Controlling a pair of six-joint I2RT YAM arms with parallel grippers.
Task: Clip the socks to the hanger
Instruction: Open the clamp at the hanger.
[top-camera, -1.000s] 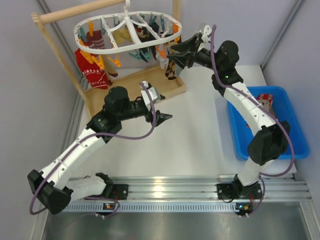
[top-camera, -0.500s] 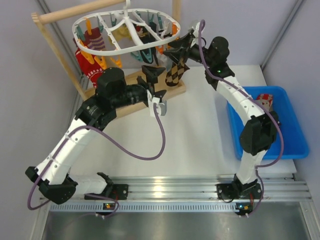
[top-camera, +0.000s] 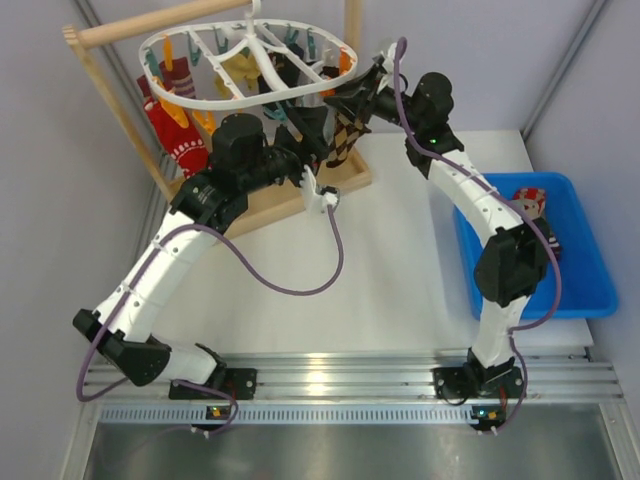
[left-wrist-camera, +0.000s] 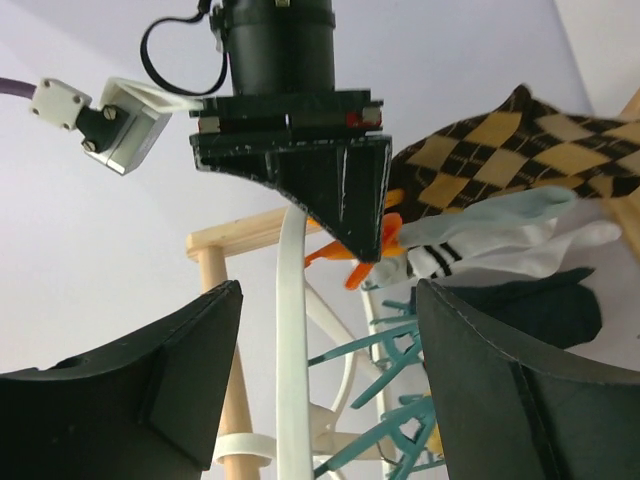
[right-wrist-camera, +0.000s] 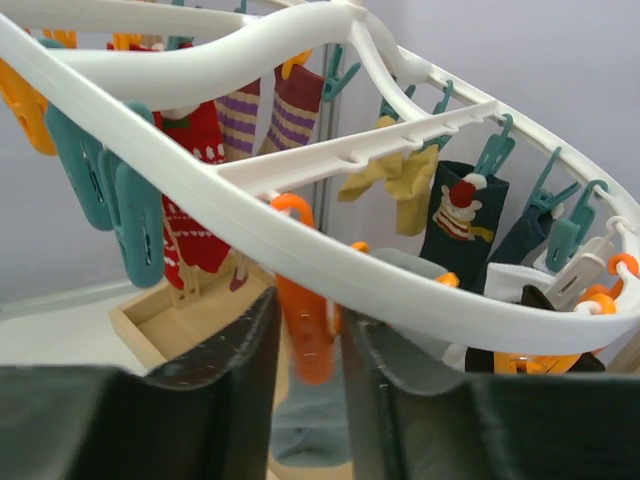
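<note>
The white oval hanger (top-camera: 160, 62) hangs from the wooden rod, with several socks on its orange and teal clips. My right gripper (top-camera: 347, 95) is at the ring's right end. In the right wrist view, the gripper (right-wrist-camera: 308, 312) is closing on an orange clip (right-wrist-camera: 305, 345) under the hanger ring (right-wrist-camera: 240, 215), with a grey sock (right-wrist-camera: 312, 425) below. The brown-and-black argyle sock (top-camera: 346, 135) hangs beside it; I cannot tell what holds it. My left gripper (top-camera: 305, 125) is open just below the ring. In its wrist view, the gripper (left-wrist-camera: 328, 300) straddles the hanger (left-wrist-camera: 292, 330) and teal clips (left-wrist-camera: 400, 345).
The wooden rack's base tray (top-camera: 285, 190) and post (top-camera: 115, 110) stand under the hanger. A blue bin (top-camera: 570, 290) at the right holds more socks (top-camera: 530, 203). Grey walls close in at the back and left.
My left arm has risen from mid-table to just under the hanger's right end. My right gripper has shifted slightly left and up on the ring, and the hanger has swung a little.
</note>
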